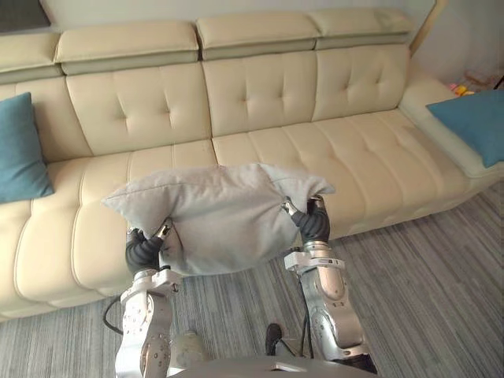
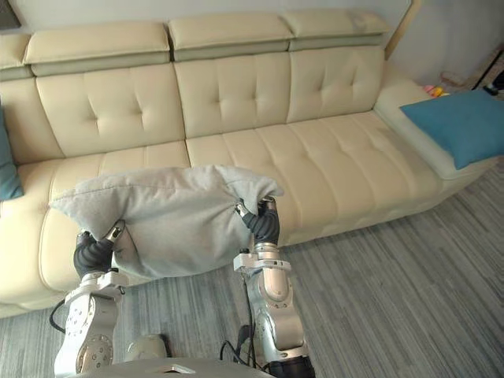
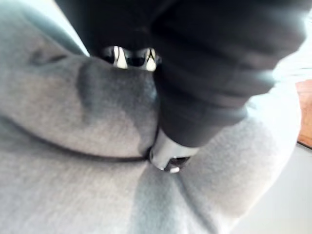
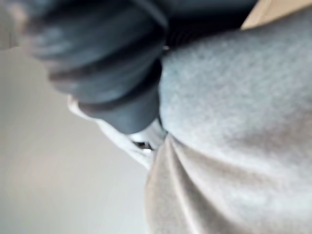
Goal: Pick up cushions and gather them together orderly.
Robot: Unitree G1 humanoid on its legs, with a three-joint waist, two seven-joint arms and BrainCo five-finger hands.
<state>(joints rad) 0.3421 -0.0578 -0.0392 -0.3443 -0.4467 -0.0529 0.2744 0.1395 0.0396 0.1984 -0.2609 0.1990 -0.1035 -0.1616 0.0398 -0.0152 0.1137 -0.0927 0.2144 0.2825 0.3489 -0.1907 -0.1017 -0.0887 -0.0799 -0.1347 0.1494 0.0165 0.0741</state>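
Note:
A grey cushion (image 1: 216,213) hangs in the air in front of the cream sofa (image 1: 331,150), held between both hands. My left hand (image 1: 142,250) grips its lower left edge; in the left wrist view the thumb (image 3: 168,158) digs into the grey cloth (image 3: 73,170). My right hand (image 1: 313,220) holds the cushion's right edge, with cloth bunched at its fingers (image 4: 146,141). One teal cushion (image 1: 20,150) leans against the sofa back at the far left. Another teal cushion (image 1: 472,122) lies on the sofa's right end.
The sofa's middle seats are bare. Grey striped carpet (image 1: 441,299) runs along the sofa's front. Small colourful things (image 1: 461,89) lie behind the sofa's right end.

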